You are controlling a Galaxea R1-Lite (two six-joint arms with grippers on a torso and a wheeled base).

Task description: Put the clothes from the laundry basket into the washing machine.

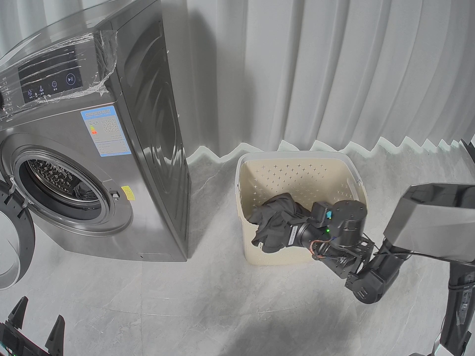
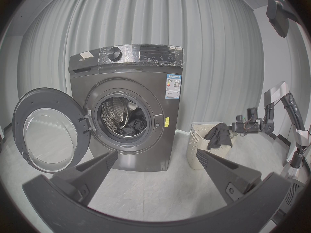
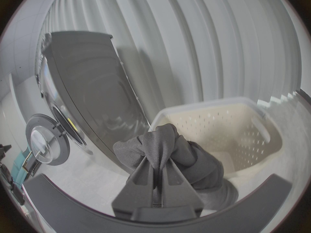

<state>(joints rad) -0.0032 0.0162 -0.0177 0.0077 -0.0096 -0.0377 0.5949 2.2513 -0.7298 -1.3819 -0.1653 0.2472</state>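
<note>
A dark grey garment hangs bunched over the cream laundry basket, lifted partly above its rim. My right gripper is shut on that garment, its fingers pinching a fold. From the left wrist view the same garment dangles at the basket from the right gripper. The grey washing machine stands to the left with its door swung open, and dark clothes lie in the drum. My left gripper is well above the floor in front of the machine, open and holding nothing.
White curtains hang behind the machine and basket. Pale tiled floor lies open between the machine and the basket. The open door juts out at the machine's left.
</note>
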